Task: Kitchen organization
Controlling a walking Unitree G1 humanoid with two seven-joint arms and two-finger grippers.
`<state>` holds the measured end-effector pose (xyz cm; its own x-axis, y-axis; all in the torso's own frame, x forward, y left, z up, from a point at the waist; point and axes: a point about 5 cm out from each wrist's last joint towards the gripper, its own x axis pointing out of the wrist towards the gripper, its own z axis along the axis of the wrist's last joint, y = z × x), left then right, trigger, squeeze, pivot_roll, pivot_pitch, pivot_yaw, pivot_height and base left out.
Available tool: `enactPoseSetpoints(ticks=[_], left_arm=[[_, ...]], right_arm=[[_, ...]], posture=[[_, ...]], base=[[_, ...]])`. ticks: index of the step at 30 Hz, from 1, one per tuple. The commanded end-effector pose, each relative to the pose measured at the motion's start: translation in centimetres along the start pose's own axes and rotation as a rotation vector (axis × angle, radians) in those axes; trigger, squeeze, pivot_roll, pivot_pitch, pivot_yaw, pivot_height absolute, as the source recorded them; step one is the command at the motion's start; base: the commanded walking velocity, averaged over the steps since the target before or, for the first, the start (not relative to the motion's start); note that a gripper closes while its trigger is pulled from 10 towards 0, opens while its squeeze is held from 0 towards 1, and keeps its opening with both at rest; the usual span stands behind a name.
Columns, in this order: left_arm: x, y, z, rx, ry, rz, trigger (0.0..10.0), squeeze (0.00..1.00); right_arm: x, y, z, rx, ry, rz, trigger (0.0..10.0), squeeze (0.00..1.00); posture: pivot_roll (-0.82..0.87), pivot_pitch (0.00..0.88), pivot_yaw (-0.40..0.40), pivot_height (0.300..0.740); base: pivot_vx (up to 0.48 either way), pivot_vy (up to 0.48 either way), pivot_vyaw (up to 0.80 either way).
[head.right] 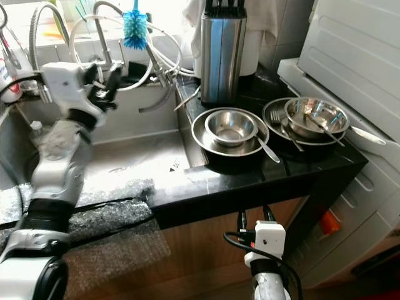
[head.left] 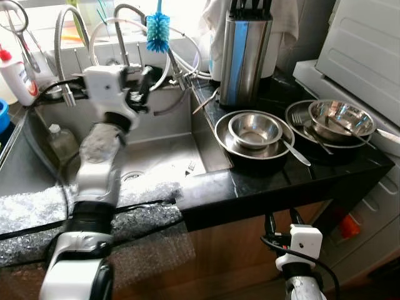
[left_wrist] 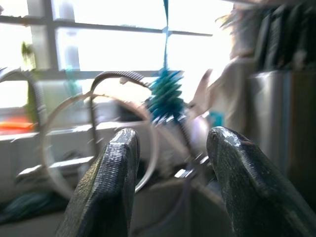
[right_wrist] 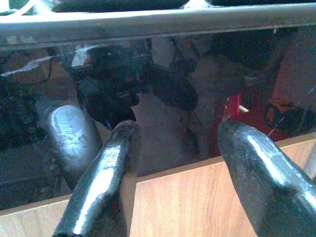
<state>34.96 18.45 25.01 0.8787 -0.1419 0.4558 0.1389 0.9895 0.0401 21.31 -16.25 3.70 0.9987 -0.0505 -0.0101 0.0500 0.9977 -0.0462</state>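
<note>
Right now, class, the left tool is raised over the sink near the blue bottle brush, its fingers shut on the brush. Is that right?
Not quite. The left tool is raised over the sink near the blue bottle brush, but its fingers are open and hold nothing. The left wrist view shows the brush hanging beyond the gap between them.

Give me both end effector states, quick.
Left end effector: open, empty, raised over the sink.
Right end effector: open, empty, low against the counter front.
</note>
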Motion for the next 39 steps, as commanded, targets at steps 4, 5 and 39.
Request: enactPoseSetpoints(ticks=[4,5,39], left_arm=[[-2.4,2.2,0.8,0.051,0.022,0.002,10.0,0.00],[-3.2,2.8,0.6,0.069,0.044,0.011,10.0,0.00],[-10.5,1.1,-1.5,-0.008,0.220,0.187,10.0,0.00]], right_arm=[[-0.2,0.0,-0.1,0.000,-0.001,-0.001,10.0,0.00],[-0.3,0.0,-0.1,0.000,0.000,-0.001,10.0,0.00],[0.7,0.1,2.7,-0.048,-0.096,0.039,10.0,0.00]], posture=[[-0.14,0.000,0.043,0.740],[-0.14,0.000,0.046,0.740],[-0.15,0.000,0.025,0.740]], base=[[0.000,0.000,0.00],[0.000,0.000,0.00],[0.000,0.000,0.00]])
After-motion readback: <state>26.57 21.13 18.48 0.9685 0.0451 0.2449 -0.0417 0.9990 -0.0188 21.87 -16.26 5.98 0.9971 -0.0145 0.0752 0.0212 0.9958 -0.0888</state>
